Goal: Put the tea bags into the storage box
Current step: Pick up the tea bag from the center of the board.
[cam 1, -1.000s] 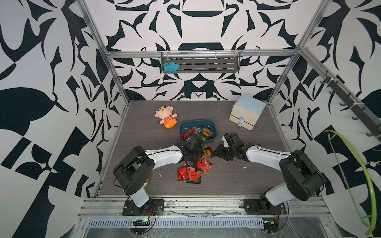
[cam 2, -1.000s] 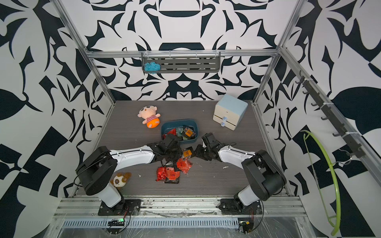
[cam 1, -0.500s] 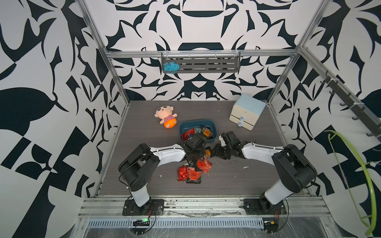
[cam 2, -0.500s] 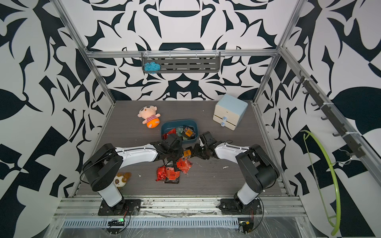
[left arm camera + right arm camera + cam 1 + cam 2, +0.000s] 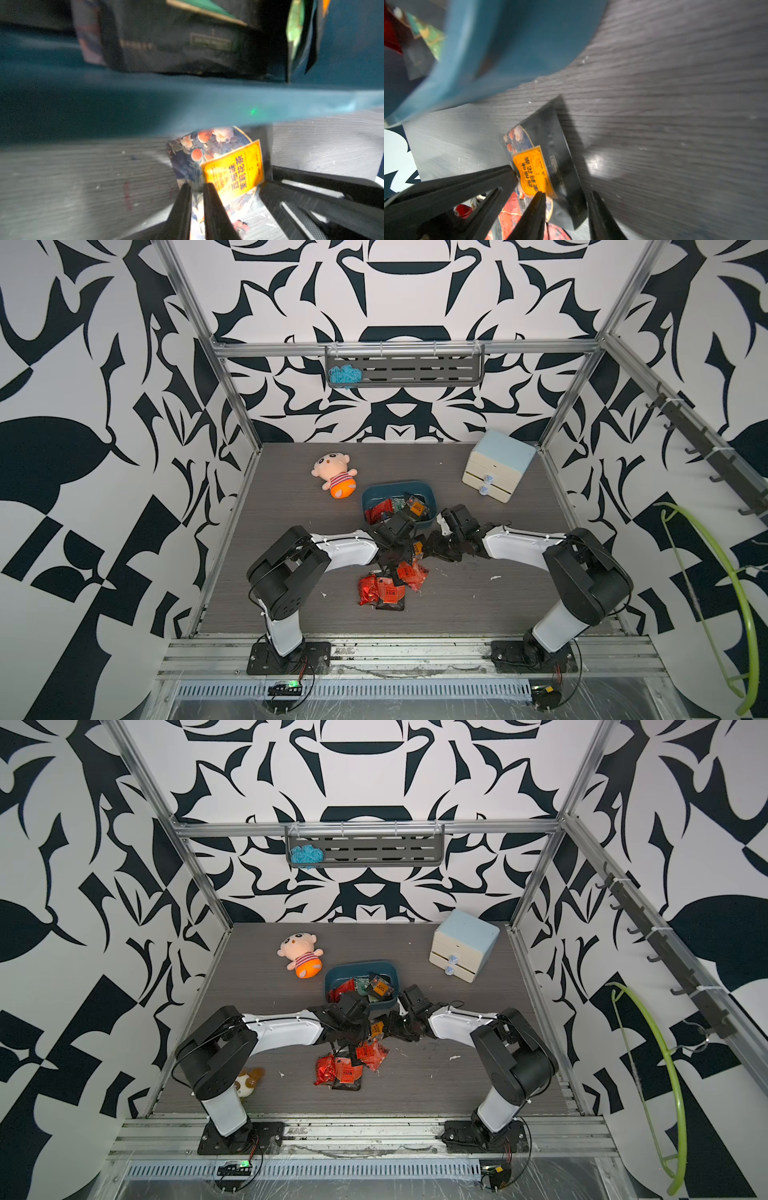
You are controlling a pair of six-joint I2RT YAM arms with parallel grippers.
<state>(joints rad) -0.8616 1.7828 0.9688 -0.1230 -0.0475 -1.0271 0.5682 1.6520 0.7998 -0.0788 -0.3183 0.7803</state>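
A small brown and cream plush (image 5: 245, 1080) lies by the left arm's base near the front left corner of the desk (image 5: 478, 614), seen in one top view only. A striped baby doll (image 5: 335, 475) lies toward the back, left of centre. The left gripper (image 5: 197, 188) reaches in from the left; its two black fingers (image 5: 182, 207) stand nearly together, pinching the lower edge of a dark sachet with an orange label (image 5: 232, 172), which is tilted up just in front of the storage box's near wall. The storage box (image 5: 382, 491), a teal tub, sits near the middle of the desk and holds several tea bags (image 5: 395, 506), red and dark ones with green and orange labels. In front of it, a loose heap of red tea bags (image 5: 388, 587) lies on the desk toward the front edge. The right gripper (image 5: 566, 199) comes in from the right to the same orange-labelled sachet (image 5: 546, 166); its jaws stand apart, one fingertip (image 5: 539, 199) over the label and the other just off the sachet's far edge, so that a firm grip cannot be told. A cream two-drawer cabinet with a pale blue top (image 5: 498, 466) stands near the back right corner. On the rear wall a grey shelf (image 5: 405, 371) carries a blue tangle of yarn (image 5: 344, 375) at its left end.
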